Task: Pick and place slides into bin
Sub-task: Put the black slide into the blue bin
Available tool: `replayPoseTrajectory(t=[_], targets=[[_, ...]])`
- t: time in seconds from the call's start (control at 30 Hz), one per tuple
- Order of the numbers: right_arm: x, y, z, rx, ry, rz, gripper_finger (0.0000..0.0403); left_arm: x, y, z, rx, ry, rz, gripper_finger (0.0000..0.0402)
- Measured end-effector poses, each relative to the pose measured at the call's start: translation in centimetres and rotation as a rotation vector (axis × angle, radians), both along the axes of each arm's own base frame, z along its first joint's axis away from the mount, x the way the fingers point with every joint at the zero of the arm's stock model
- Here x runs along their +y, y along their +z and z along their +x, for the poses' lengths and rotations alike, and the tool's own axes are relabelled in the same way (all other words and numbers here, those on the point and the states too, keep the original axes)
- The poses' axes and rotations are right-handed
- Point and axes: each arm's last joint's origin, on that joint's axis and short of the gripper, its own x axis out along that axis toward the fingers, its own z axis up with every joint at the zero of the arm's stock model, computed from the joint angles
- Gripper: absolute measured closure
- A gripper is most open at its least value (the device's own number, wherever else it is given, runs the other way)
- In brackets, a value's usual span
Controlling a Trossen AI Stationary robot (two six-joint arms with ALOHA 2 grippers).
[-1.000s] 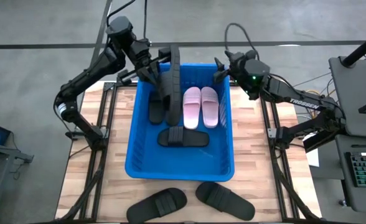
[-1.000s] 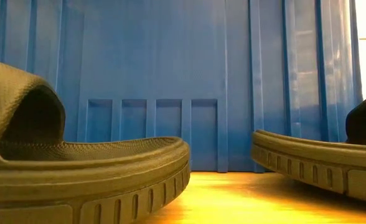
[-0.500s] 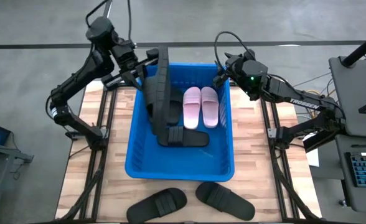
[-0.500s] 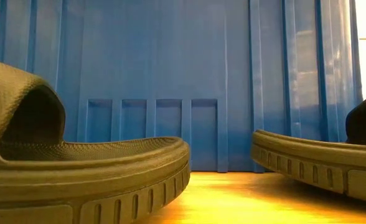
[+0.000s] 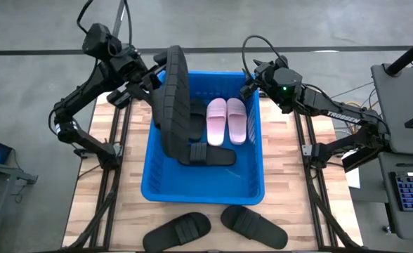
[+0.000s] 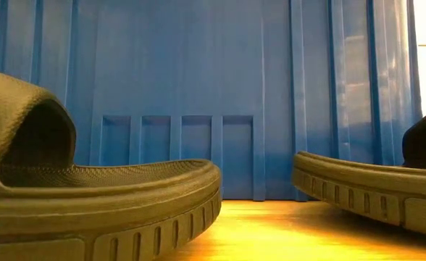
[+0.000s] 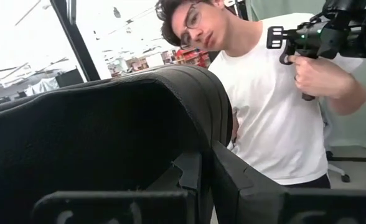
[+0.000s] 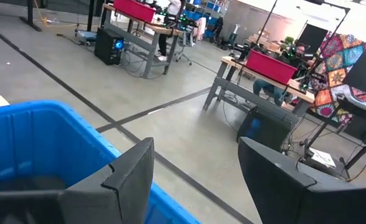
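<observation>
Worktop (image 5: 133, 204): pale wood, w/ the blue bin (image 5: 252, 184) sitting mid-worktop, long side running away from the near edge.

Inside the bin: pink pair (image 5: 226, 119) flat on the floor, side by side toward the far end; one black slide (image 5: 207, 155) lying crosswise just below them; at least one more black slide (image 5: 198, 111) partly hidden next to the pink pair, count unclear.

Left arm reaches in from the far-left corner. Left tool (image 5: 150, 82) is clamped shut on a black slide (image 5: 173, 95), holding it near one end so it stands on edge over the bin's left side, lower end in the air well above the bin. Left wrist view: the held slide fills most of the frame, w/ a person in a white shirt beyond.

Right arm waits at the bin's far-right corner; right tool (image 8: 195, 180) part open, empty, hovering just over the rim.

Outside the bin: two black slides on the worktop at the near edge, left one (image 5: 176, 230) and right one (image 5: 254, 226), untouched. Low view shows both close up against the bin wall.

Progress, my read: past halfway. Four or so in, one mid-placement, two left. Next prob. release the held one, then go for the near-edge pair.
</observation>
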Motion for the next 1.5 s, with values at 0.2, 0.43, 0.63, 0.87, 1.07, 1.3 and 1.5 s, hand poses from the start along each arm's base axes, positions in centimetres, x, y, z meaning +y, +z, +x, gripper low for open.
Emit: replayPoseTrajectory(t=[0.2,0.43,0.63,0.87,1.07,1.3,1.5], targets=[[0.0,0.0,0.0,0.000,0.000,0.000,0.0179,-0.2,0.0,0.1,0.000,-0.003,-0.005,0.0401],[0.0,0.0,0.0,-0.014,0.000,0.008,0.0179,-0.3,-0.1,0.2,0.003,-0.009,-0.006,0.0401],[0.1,0.0,-0.1,-0.038,-0.004,0.028,0.0179,-0.2,-0.3,0.4,0.014,-0.009,-0.012,0.0401],[0.1,-0.5,-0.2,-0.003,-0.010,0.065,0.0179,-0.2,-0.4,0.4,0.014,-0.007,-0.014,0.0401],[0.1,-1.2,-0.4,0.026,-0.022,0.119,0.0179,-0.1,-0.5,0.5,0.016,0.001,-0.022,0.0401],[0.3,-2.2,-0.7,0.067,-0.048,0.198,0.0204,0.1,-1.1,0.9,0.038,0.006,-0.037,0.0401],[0.3,-2.4,-0.8,0.069,-0.048,0.215,0.0308,0.1,-1.1,0.9,0.038,0.006,-0.037,0.0401]])
